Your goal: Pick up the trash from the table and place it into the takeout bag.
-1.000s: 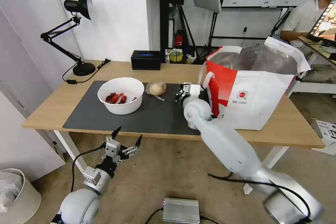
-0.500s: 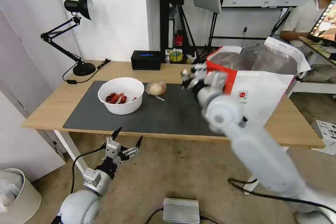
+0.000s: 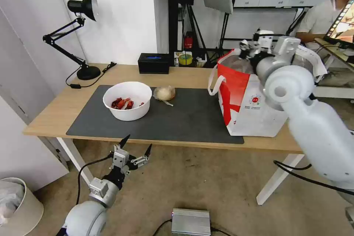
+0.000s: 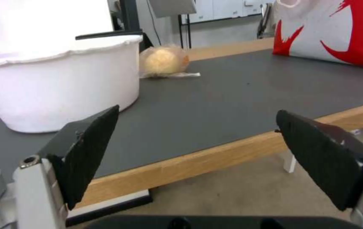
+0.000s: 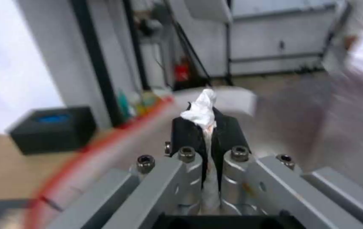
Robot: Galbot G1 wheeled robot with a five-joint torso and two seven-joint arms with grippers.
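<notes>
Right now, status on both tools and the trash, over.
Right tool shut on tissue, up over bag mouth. Left tool open, parked in front of table edge. Bowl and wrap ball on mat. Nothing in the way.

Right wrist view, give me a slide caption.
Right gripper shut on the tissue, above the takeout bag.
</notes>
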